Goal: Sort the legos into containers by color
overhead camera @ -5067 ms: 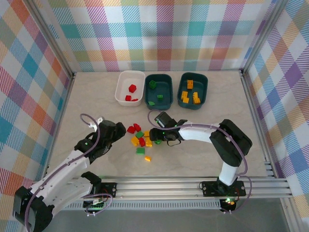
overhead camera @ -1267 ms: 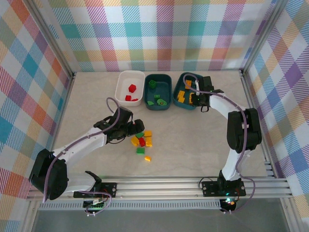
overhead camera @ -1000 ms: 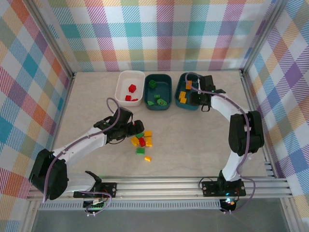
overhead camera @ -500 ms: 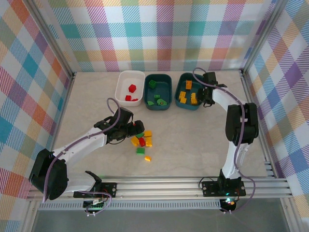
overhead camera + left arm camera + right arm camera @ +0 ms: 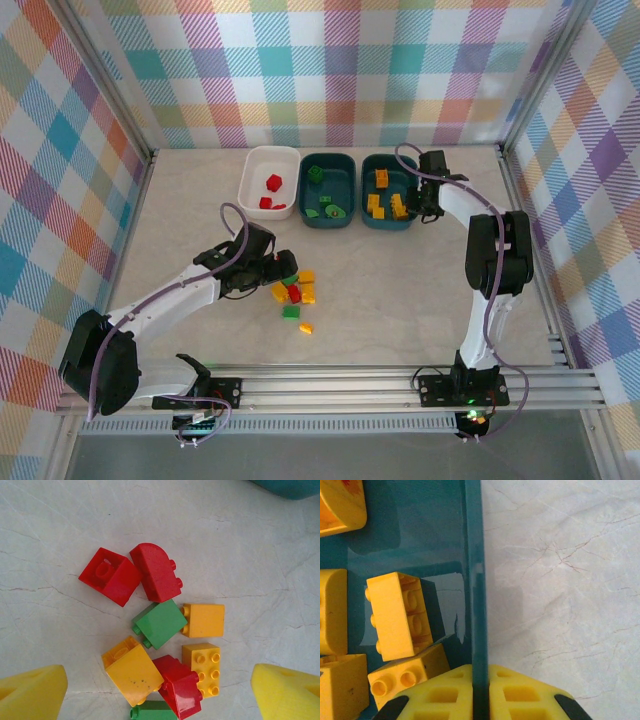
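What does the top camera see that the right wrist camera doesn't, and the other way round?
Top camera: the white tub with red legos, the middle teal tub with green legos, and the loose pile. Right wrist camera: up close, the right claw pinching the right teal tub by its wall. Both: that tub and its yellow legos.

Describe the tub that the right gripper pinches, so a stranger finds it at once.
Three tubs stand in a row at the far side of the table. Take the rightmost tub, dark teal. Unlike the teal tub beside it, it holds yellow-orange bricks.
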`<act>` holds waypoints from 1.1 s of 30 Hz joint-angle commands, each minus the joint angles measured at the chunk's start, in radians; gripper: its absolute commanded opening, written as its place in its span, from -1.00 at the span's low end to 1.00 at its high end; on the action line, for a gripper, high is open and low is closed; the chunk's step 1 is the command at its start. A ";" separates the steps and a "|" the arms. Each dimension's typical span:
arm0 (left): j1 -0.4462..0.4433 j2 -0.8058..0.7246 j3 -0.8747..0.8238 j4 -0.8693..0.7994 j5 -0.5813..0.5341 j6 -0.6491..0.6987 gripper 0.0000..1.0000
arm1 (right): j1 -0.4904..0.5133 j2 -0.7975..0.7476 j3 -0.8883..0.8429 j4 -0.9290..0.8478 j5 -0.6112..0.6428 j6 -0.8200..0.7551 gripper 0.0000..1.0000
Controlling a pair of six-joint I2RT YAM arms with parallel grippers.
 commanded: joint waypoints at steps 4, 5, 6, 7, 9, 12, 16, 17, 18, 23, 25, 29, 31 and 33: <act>-0.008 -0.022 0.015 -0.023 -0.013 0.019 0.89 | 0.011 -0.021 0.013 0.026 -0.087 -0.036 -0.76; -0.008 -0.021 0.015 -0.021 -0.013 0.021 0.89 | 0.015 -0.016 0.022 0.023 -0.098 -0.043 -0.77; -0.009 -0.019 0.015 -0.022 -0.013 0.020 0.89 | 0.019 -0.016 0.026 0.021 -0.094 -0.044 -0.77; -0.008 -0.019 0.015 -0.024 -0.014 0.020 0.89 | 0.024 -0.016 0.026 0.021 -0.103 -0.043 -0.76; -0.008 -0.020 0.015 -0.021 -0.013 0.018 0.89 | 0.033 -0.018 0.024 0.022 -0.112 -0.043 -0.74; -0.008 -0.017 0.013 -0.018 -0.011 0.014 0.89 | 0.035 -0.025 0.017 0.024 -0.115 -0.032 -0.56; -0.008 0.012 0.013 -0.009 -0.017 -0.007 0.90 | 0.034 -0.068 0.019 -0.009 -0.074 0.010 0.19; -0.008 0.029 0.019 -0.010 -0.028 -0.017 0.89 | 0.035 -0.097 0.006 -0.007 -0.056 0.023 0.23; -0.008 0.048 0.030 -0.018 -0.047 -0.030 0.89 | 0.035 -0.130 -0.010 -0.004 -0.034 0.043 0.27; -0.008 0.134 0.047 0.017 -0.092 -0.092 0.80 | 0.039 -0.327 -0.141 0.031 0.004 0.149 0.34; -0.007 0.173 0.046 0.044 -0.104 -0.124 0.73 | 0.049 -0.411 -0.208 0.045 0.006 0.184 0.34; -0.006 0.251 0.058 0.120 -0.076 -0.172 0.61 | 0.108 -0.579 -0.366 0.109 -0.001 0.219 0.33; -0.006 0.282 0.079 0.140 -0.077 -0.187 0.59 | 0.150 -0.641 -0.441 0.139 0.005 0.244 0.31; -0.006 0.323 0.106 0.141 -0.102 -0.195 0.57 | 0.200 -0.689 -0.503 0.162 0.015 0.251 0.30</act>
